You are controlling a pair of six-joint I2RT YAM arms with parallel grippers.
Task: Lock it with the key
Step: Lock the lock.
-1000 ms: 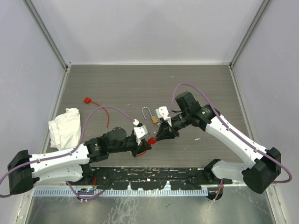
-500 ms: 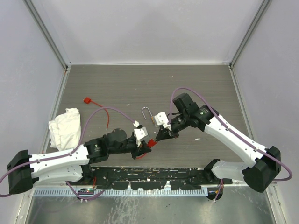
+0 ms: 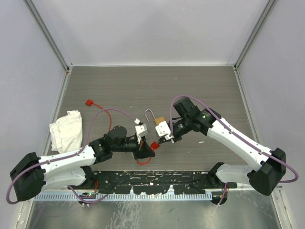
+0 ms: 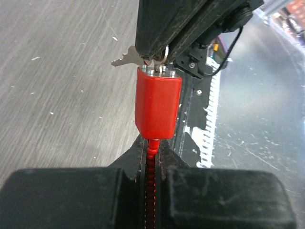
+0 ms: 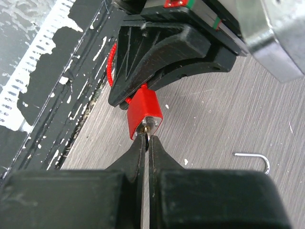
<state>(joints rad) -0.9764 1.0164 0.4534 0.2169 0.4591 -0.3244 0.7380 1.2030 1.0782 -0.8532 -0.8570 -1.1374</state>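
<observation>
While left hand (image 4: 151,143) pinches the red lock's cable (image 4: 151,164), right hand (image 5: 147,143) clamps the key (image 4: 123,60) near a padlock (image 3: 157,121).

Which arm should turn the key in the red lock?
Probably the right. The right gripper is shut on the key at the red lock's end; the left gripper only grips the red cord, steadying it.

The left gripper (image 4: 151,149) is pinching a ribbed cord (image 4: 151,169) under a red lock (image 4: 157,102). The right gripper (image 4: 155,56) is holding the key (image 4: 125,59).
</observation>
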